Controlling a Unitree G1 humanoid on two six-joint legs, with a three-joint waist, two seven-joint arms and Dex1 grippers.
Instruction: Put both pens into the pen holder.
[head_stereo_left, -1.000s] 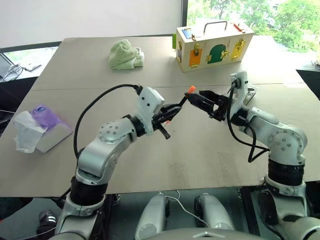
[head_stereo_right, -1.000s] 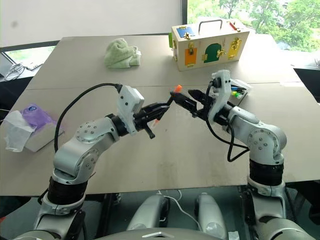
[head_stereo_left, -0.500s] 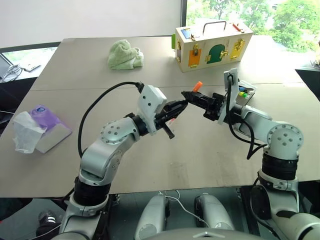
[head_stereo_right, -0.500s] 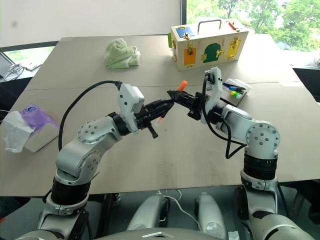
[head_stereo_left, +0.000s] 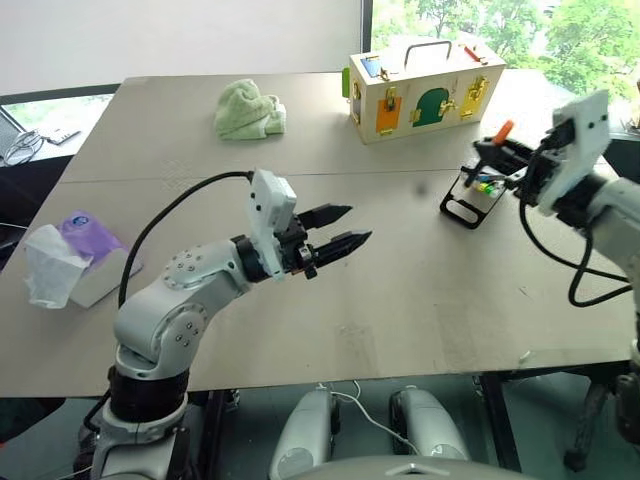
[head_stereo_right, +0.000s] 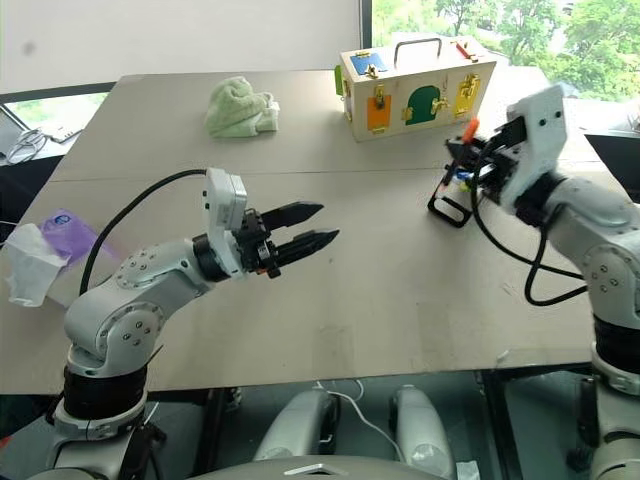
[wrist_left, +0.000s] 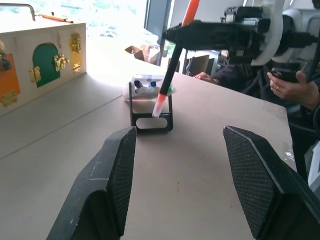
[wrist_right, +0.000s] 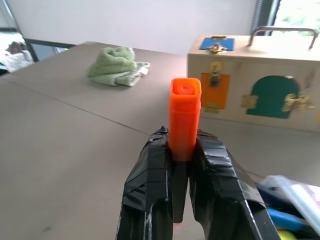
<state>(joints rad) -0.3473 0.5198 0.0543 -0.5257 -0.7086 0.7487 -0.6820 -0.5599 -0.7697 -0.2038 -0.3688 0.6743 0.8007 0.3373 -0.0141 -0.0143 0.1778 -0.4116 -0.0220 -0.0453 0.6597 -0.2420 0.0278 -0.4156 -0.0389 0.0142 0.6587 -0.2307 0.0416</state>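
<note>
My right gripper (head_stereo_left: 497, 152) is shut on the orange-capped pen (wrist_right: 184, 114). It holds the pen nearly upright, cap up, pale end down (wrist_left: 159, 106). The pen hangs close over the pen holder (head_stereo_left: 462, 208), a clear tray on a black frame at the table's right side; I cannot tell whether the two touch. In the tray lies a blue-tipped pen (wrist_right: 283, 218) beside green and yellow markers. My left gripper (head_stereo_left: 353, 226) is open and empty above the middle of the table, pointing toward the holder. Its two fingers (wrist_left: 119, 180) frame the holder (wrist_left: 151, 121).
A wooden box (head_stereo_left: 425, 88) with coloured doors stands behind the holder. A green cloth (head_stereo_left: 250, 108) lies at the back. A tissue pack (head_stereo_left: 78, 257) sits at the left edge. A person's hand (wrist_left: 289, 84) with a phone is beyond the table's right side.
The left gripper let go of the orange-capped pen and drew back a little. The right gripper, shut on the pen, swung right and up, carrying it to the holder.
</note>
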